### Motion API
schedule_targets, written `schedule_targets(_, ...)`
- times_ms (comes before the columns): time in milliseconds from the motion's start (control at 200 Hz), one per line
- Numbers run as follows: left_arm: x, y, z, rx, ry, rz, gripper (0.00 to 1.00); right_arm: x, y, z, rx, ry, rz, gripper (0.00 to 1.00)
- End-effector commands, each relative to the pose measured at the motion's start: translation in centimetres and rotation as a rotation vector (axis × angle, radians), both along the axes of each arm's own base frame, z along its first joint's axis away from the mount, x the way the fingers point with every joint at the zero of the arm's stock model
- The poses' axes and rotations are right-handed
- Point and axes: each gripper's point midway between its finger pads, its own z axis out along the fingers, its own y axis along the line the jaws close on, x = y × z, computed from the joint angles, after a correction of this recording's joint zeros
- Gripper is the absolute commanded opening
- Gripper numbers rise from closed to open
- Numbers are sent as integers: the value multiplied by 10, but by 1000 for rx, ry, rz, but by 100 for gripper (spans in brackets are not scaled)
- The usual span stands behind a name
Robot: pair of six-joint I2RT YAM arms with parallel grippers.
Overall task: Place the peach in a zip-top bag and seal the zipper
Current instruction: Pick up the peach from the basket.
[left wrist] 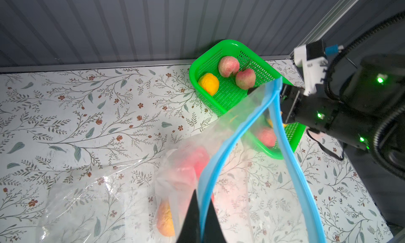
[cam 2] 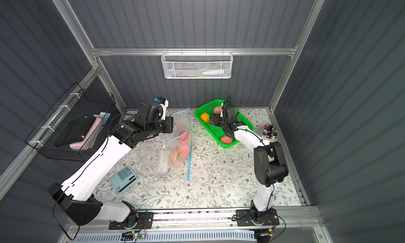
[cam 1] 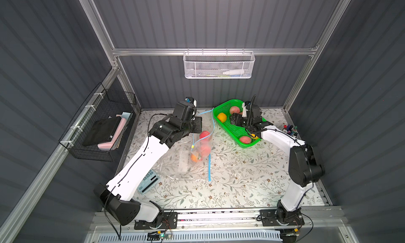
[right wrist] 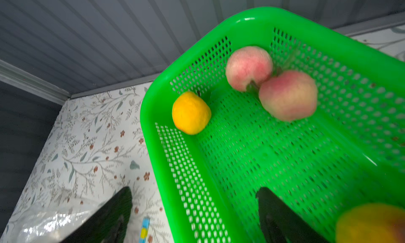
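— Starting with the biggest thing, what is lying on the floral table (cam 1: 241, 187)?

— The two arms are taking up most of it. The left arm (cam 1: 140, 160) is reaching in toward the middle. The right arm (cam 1: 302, 160) is bending over the green basket (cam 1: 235, 132), which is sitting at the far right of the table.

— And where is the zip-top bag (cam 1: 202, 147) sitting?

— Between the arms, with its bottom resting on the table and its top being held up. The left gripper (left wrist: 200, 224) is pinching tight on the bag's top edge, right at the blue zipper (left wrist: 221, 165). The zipper's two strips are standing apart, so the mouth is gaping.

— Is the right gripper (right wrist: 194, 191) holding anything?

— Nothing. Its fingers are spreading wide, one hanging over the basket's floor and the other outside its wall, over the table.

— Where are the peaches lying?

— The bagged peaches (cam 1: 205, 135), two of them, are sitting inside the bag above an orange fruit (cam 1: 194, 157) at its bottom. The far peaches (right wrist: 248, 67) are touching each other at the basket's far end. A near peach (cam 1: 245, 139) is lying at its near end. A yellow fruit (right wrist: 190, 112) is sitting against the basket's wall, beside the far pair.
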Motion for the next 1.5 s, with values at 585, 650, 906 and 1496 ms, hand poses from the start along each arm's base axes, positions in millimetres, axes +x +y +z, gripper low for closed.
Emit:
schedule_targets(585,0,-15,-40,-17,125,-24,3,84,58,-101,109,152,90,85)
schedule_targets(650,0,-15,-41,-16,127,-24,3,88,58,-102,105,146,92,85)
schedule_targets(906,3,-17,-44,-5,136,-24,3,96,54,-115,95,174,81,82)
schedule_targets(1496,0,-11,-26,-7,96,-27,3,74,32,-57,120,152,88,60)
